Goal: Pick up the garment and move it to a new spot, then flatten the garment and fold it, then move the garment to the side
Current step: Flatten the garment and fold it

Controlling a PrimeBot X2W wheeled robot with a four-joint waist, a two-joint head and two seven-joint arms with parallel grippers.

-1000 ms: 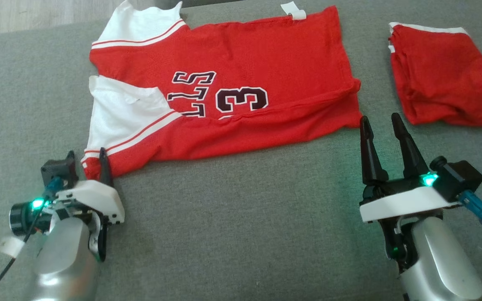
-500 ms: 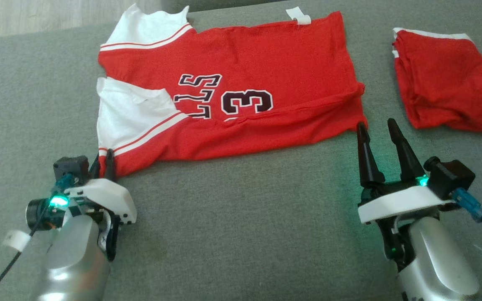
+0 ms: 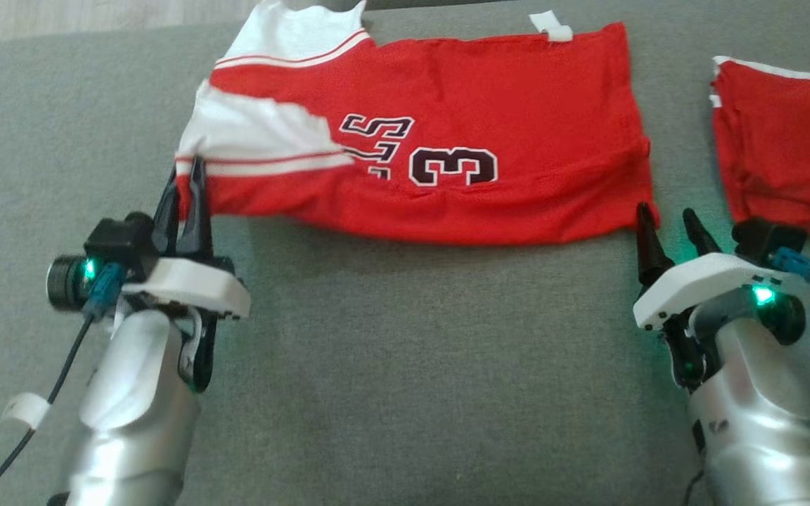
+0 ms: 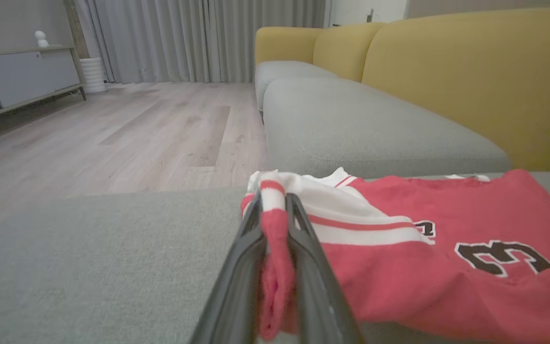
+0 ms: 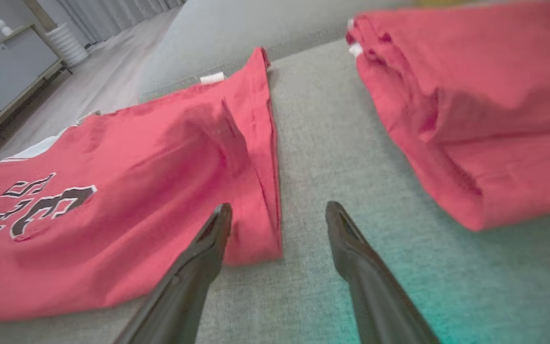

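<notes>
The garment point(image 3: 517, 105) is a red jersey with white shoulder panels and a dark number 3, spread on a grey cushion point(image 3: 405, 351). My left gripper point(image 3: 188, 184) is shut on its near left corner. In the left wrist view the red-and-white hem bunches between the fingers of that gripper point(image 4: 274, 203), and the garment point(image 4: 423, 286) is lifted there. My right gripper point(image 3: 666, 219) stands open at the garment's near right corner. Seen from the right wrist, that red corner point(image 5: 256, 239) lies on the cushion between the spread fingers of the right gripper point(image 5: 279, 208), close to the left one.
A second red folded cloth point(image 3: 785, 147) lies on the cushion just right of my right gripper, also in the right wrist view point(image 5: 470, 105). Yellow sofa backs point(image 4: 447, 71) rise behind the cushion. Wooden floor point(image 4: 112, 129) lies beyond its far left edge.
My left gripper has shut on the jersey's near left corner and drawn it up and away, lifting the white panel's edge. My right gripper moved closer to the near right corner. The head view shifted.
</notes>
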